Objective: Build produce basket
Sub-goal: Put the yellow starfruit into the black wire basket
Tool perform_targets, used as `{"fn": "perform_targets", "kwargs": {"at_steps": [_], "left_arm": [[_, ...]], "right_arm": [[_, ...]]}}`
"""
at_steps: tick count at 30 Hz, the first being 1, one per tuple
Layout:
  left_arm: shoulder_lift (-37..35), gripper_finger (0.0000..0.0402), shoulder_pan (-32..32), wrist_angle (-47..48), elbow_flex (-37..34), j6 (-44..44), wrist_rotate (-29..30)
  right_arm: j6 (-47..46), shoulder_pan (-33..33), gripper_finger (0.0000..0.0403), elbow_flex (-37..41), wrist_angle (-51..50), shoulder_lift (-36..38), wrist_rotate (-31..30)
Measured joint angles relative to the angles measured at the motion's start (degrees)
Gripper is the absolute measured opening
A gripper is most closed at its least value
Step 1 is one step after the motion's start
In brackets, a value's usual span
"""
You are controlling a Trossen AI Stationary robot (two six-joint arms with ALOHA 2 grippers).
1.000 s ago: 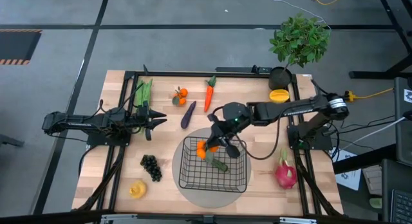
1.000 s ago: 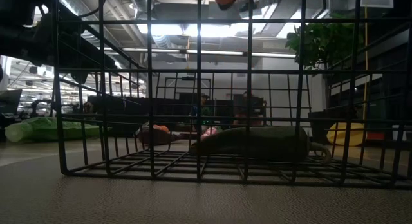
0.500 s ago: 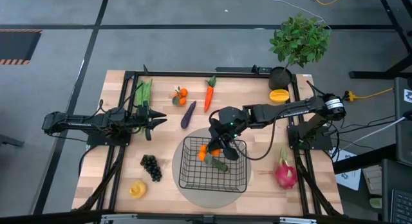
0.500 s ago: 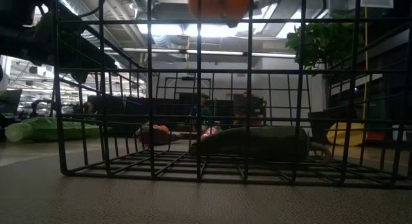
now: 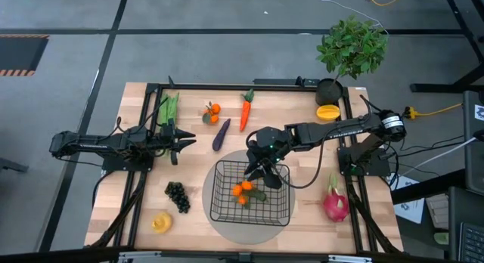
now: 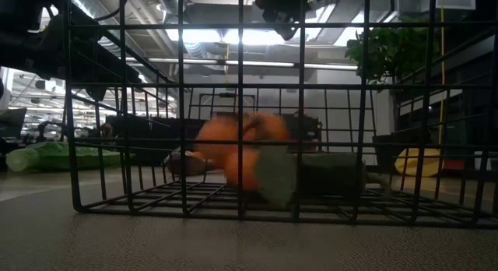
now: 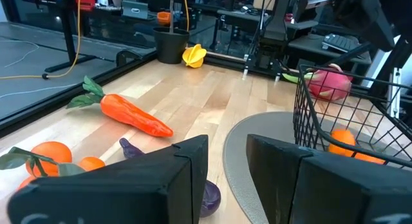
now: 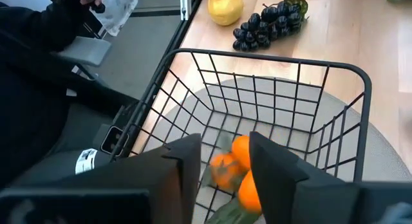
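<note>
The black wire basket (image 5: 227, 206) stands on a grey round mat. In it lie an orange cluster (image 5: 242, 190) and a small cucumber (image 5: 259, 194); the low view shows the cluster (image 6: 237, 150) blurred, next to the cucumber (image 6: 323, 176). My right gripper (image 5: 261, 173) hangs open and empty over the basket's far side; its wrist view looks down between the fingers (image 8: 225, 163) onto the cluster (image 8: 237, 174). My left gripper (image 5: 187, 142) is open and empty at the table's left, its fingers pointing toward the eggplant (image 5: 221, 134).
On the table lie a second orange cluster (image 5: 212, 110), a carrot (image 5: 246, 110), a green husk (image 5: 168, 108), a mango (image 5: 327, 112), a dragon fruit (image 5: 336, 205), grapes (image 5: 178, 196) and a yellow fruit (image 5: 160, 222). A potted plant (image 5: 330, 89) stands at the far right corner.
My right gripper has gone down a little over the basket's far side and has let go of the orange cluster. The cluster has fallen from the gripper to the basket's floor, beside the cucumber.
</note>
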State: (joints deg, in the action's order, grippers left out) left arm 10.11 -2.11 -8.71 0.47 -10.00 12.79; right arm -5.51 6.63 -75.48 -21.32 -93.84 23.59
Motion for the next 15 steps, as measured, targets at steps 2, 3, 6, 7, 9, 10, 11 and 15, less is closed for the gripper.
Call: {"fn": "perform_targets", "kwargs": {"at_steps": [2,3,6,7,9,10,11,15], "left_arm": [[0.0,0.0098,0.0,0.0,0.0,0.0,0.0],[0.0,0.0098,0.0,0.0,0.0,0.0,0.0],[0.0,0.0098,0.0,0.0,0.0,0.0,0.0],[0.0,0.0098,0.0,0.0,0.0,0.0,0.0],[0.0,0.0098,0.0,0.0,0.0,0.0,0.0],[0.0,0.0098,0.0,0.0,0.0,0.0,0.0],[0.0,0.0098,0.0,0.0,0.0,0.0,0.0],[0.0,0.0098,0.0,0.1,0.0,0.0,0.0]], "right_arm": [[0.0,0.0,0.0133,0.0,0.0,0.0,0.0],[-0.3,0.0,0.0135,0.0,0.1,0.0,0.0],[-1.8,0.0,0.0137,0.0,0.0,0.0,0.0],[-2.2,-0.1,0.0137,0.0,0.0,0.0,0.0],[-3.3,-0.3,0.0137,0.0,0.0,0.0,0.0],[-3.4,-0.6,0.0137,0.0,-0.3,0.0,0.0],[-3.4,-1.0,0.0137,0.0,-1.3,0.1,0.1],[-6.2,-3.5,0.0137,-0.1,-12.2,3.1,-0.1]]}}
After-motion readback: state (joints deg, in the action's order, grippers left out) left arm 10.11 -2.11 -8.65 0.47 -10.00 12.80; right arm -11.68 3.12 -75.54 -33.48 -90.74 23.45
